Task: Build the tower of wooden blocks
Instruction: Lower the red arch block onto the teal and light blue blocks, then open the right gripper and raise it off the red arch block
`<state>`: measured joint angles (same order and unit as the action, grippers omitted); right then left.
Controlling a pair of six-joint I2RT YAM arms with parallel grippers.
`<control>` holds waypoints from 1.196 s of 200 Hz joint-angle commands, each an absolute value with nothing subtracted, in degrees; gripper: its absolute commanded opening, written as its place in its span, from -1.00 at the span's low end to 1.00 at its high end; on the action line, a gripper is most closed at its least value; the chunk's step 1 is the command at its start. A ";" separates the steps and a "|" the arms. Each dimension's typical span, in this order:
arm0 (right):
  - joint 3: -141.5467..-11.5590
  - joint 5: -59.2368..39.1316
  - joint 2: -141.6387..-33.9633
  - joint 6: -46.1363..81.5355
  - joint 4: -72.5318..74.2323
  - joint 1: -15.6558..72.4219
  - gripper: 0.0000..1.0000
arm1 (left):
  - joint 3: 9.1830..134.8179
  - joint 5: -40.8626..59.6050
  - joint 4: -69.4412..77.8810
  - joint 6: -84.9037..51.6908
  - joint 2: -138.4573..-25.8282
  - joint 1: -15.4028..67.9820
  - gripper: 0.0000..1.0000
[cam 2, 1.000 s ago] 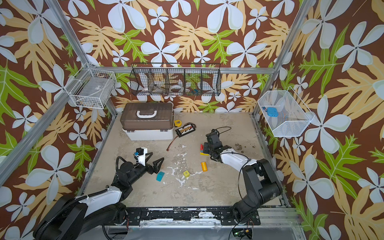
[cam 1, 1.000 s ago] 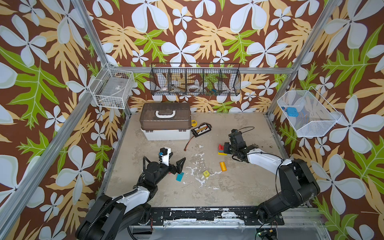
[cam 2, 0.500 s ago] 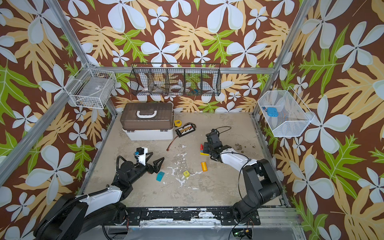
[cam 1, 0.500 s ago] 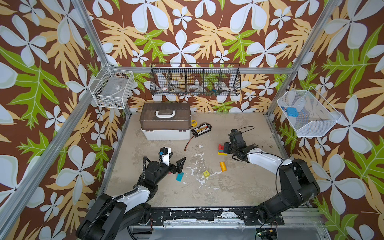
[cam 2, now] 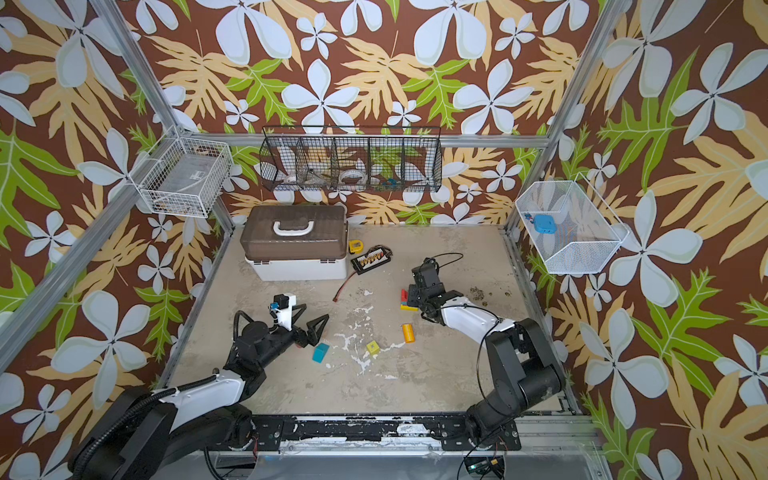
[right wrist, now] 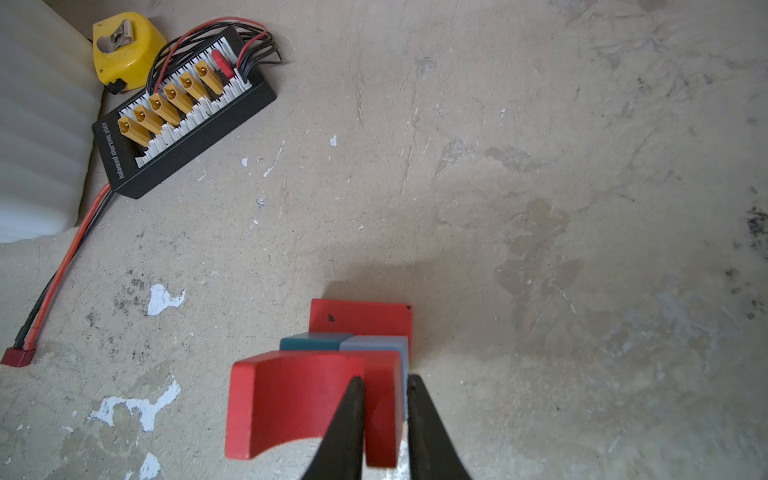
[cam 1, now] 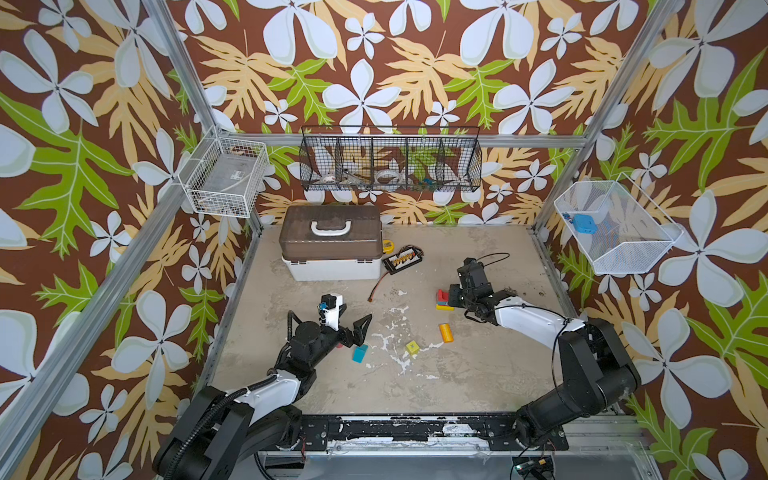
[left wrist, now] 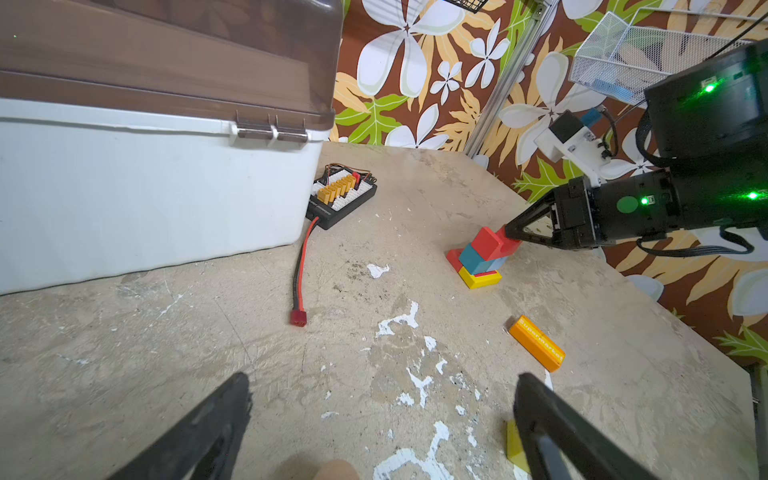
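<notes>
Tower (cam 1: 444,300): yellow base, then red, teal and grey-blue blocks, with red arch (right wrist: 291,399) on top. It stands on counter (cam 1: 478,374), right of middle.
Right hand (right wrist: 384,380): fingers set narrowly either side of one arch leg; whether they pinch it cannot be told.
Left hand (left wrist: 382,380): spread wide, empty, near teal block (cam 1: 360,353).
Loose pieces: yellow cube (cam 1: 412,347), orange bar (cam 1: 445,333).

The left hand (left wrist: 382,384) covers part of a yellow block (left wrist: 513,445)
</notes>
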<state>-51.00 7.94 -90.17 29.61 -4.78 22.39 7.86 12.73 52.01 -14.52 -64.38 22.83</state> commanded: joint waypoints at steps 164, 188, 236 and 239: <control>-51.81 8.50 -91.24 31.33 -5.37 22.28 -0.70 | 8.94 13.19 52.12 -13.91 -65.39 22.94 0.99; -51.84 8.79 -91.23 31.29 -5.54 22.24 -0.69 | 9.02 13.19 52.12 -13.90 -65.48 22.94 0.99; -51.83 7.85 -89.91 31.03 -6.12 22.31 -0.36 | 9.31 12.77 51.86 -13.89 -65.74 23.03 0.99; -51.84 7.75 -89.65 30.90 -6.28 22.26 -0.34 | 9.30 12.68 51.86 -13.89 -65.74 23.05 0.99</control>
<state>-51.62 7.81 -90.89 31.22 -5.58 22.24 8.88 12.71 51.18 -14.52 -65.63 22.92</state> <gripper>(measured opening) 0.311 0.996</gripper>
